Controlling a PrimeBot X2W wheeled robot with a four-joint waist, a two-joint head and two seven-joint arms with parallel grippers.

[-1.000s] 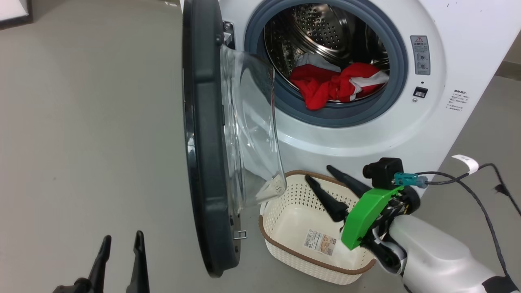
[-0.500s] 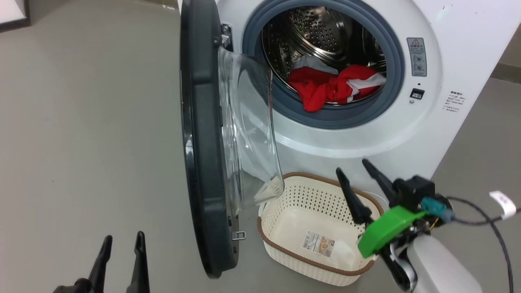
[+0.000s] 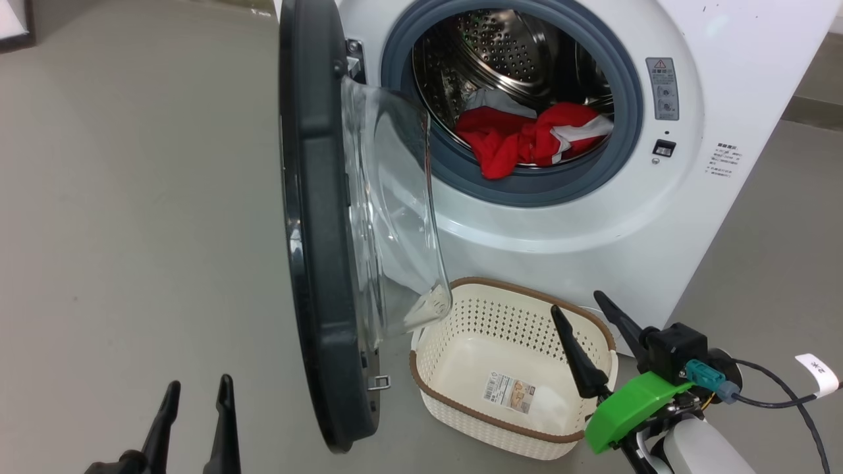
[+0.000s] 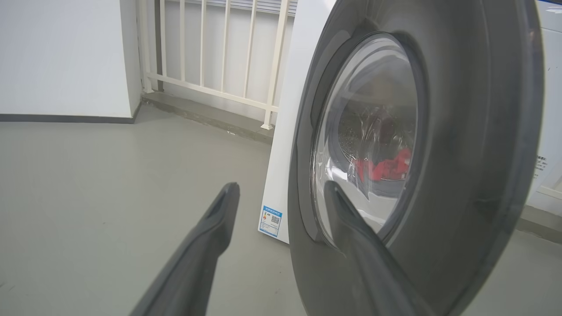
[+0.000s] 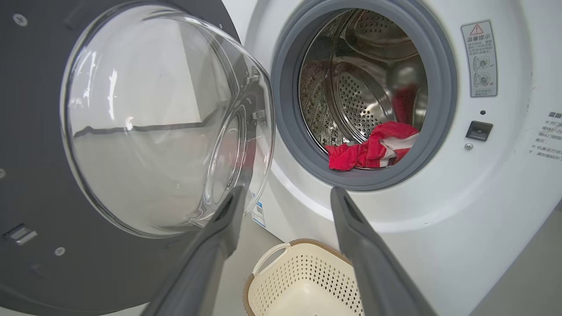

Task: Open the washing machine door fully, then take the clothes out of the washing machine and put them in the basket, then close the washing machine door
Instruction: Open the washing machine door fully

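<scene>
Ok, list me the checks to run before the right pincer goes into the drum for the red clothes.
1. Door swung open, drum mouth unblocked: ok.
2. Red clothes lying at the drum's front lip: ok.
3. Basket empty, below the opening: ok.
4. Right pincer open and empty, by the basket: ok.
5. Left pincer open, apart from the door: ok.
6. More clothes hidden deeper in the drum: cannot tell.

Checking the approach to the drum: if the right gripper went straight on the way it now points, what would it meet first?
Likely the washing machine's white front, just below the grey ring; the right gripper's open fingers aim lower than the clothes. Depth is hard to judge.
</scene>
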